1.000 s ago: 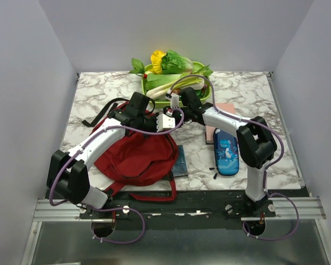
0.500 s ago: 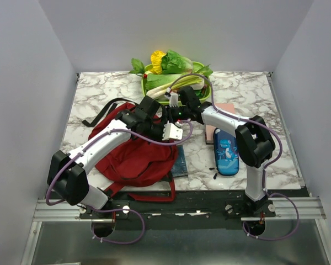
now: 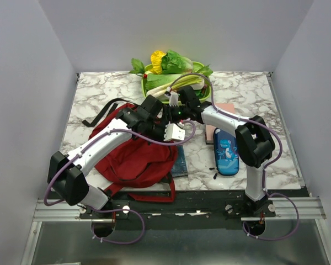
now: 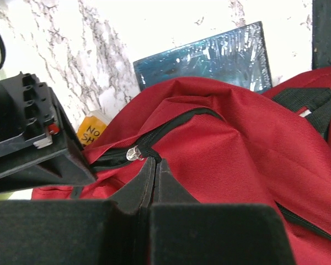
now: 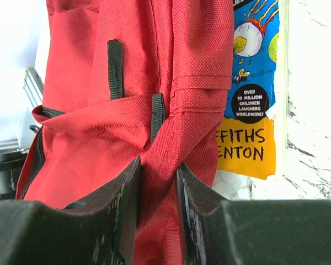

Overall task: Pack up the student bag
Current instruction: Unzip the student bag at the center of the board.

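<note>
Red fabric with black zip trim: student bag [image 3: 135, 160], slumped on the left half of the marbled table [image 3: 99, 94]. Pinched at its far-right edge by right gripper [image 5: 159, 165], clamped on a raised fold of the red cloth beside a black loop. Probably held that way to keep the shell taut and anchored while the zip is worked.

Met along the bag's zip line by left gripper [image 4: 154, 165], fingers pressed fully together just below the silver zipper pull [image 4: 134, 153]. Cannot tell whether a tab is caught between them. Likely placed there to drag the zip open ahead of any packing.

Partly covered by the bag's right edge: a paperback [image 5: 252, 83] with an orange and blue cover. Poking out at the bag's near-right corner: a dark blue notebook [image 4: 209, 58]. Well apart to the bag's right: blue pencil case [image 3: 227, 152], waiting to go in. Beyond the bag: green tray [image 3: 144, 84] of vegetables.
</note>
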Robot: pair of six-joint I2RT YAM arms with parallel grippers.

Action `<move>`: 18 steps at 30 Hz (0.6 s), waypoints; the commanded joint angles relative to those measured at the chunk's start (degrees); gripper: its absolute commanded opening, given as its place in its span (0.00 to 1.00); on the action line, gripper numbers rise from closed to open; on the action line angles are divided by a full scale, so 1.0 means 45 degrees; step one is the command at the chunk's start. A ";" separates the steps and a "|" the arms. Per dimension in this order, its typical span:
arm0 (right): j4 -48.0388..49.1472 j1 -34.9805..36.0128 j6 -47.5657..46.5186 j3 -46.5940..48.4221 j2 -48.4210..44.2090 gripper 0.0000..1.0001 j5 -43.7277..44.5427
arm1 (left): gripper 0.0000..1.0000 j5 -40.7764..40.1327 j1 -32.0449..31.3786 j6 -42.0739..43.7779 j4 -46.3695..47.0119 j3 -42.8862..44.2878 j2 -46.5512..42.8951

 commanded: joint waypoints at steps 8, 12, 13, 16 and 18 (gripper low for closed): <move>0.0485 0.0058 0.0698 0.1151 0.0503 0.36 0.0615 | 0.00 -0.0126 -0.1214 -0.0589 -0.1951 0.0510 -0.1017; 0.0329 0.0019 0.0698 0.1132 0.0503 0.35 0.0810 | 0.00 -0.0243 -0.1682 -0.0882 -0.2458 0.1152 -0.0959; 0.0310 0.0039 0.0698 0.1093 0.0503 0.35 0.0811 | 0.00 -0.0263 -0.1838 -0.0941 -0.2576 0.1251 -0.0940; 0.0232 0.0039 0.0640 0.1015 0.0405 0.35 0.0869 | 0.00 -0.0263 -0.2190 -0.1214 -0.2986 0.1701 -0.0959; 0.0231 0.0039 0.0562 0.0937 0.0269 0.35 0.1006 | 0.00 -0.0263 -0.2308 -0.1371 -0.3317 0.1974 -0.1095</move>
